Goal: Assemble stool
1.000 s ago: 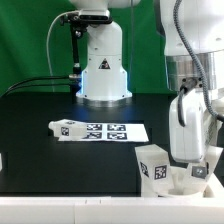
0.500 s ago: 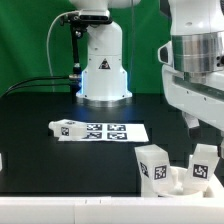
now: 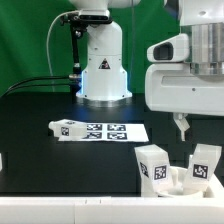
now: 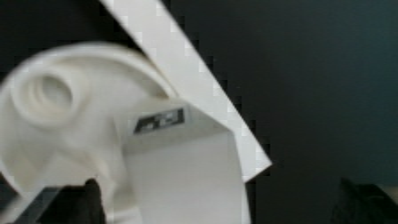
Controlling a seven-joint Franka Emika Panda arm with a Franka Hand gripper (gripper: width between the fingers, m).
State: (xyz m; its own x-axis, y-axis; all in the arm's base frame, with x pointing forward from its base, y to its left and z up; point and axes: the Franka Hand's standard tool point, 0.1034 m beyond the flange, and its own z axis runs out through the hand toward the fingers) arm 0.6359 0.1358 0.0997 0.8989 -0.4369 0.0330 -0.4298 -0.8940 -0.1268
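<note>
The stool's white seat [image 3: 178,181] lies low at the exterior view's right, with two chunky tagged legs standing up from it, one [image 3: 152,165] on the left and one [image 3: 203,164] on the right. My gripper [image 3: 181,128] hangs above the right-hand one, clear of both, open and holding nothing. In the wrist view a white leg with a tag [image 4: 164,120] and a rounded white part [image 4: 63,95] fill the picture below the gripper [image 4: 217,210]. Its dark fingertips [image 4: 64,206] stand far apart. A third loose leg [image 3: 62,128] lies beside the marker board [image 3: 108,131].
The robot's white base [image 3: 103,72] stands at the back centre, with black cables [image 3: 40,83] running off to the exterior view's left. A green curtain hangs behind. The table top [image 3: 60,160] is black, with a pale front edge [image 3: 80,210].
The jaws have let go of the right-hand leg and opened wide. The hand has risen well above the stool, leaving that leg upright on the seat.
</note>
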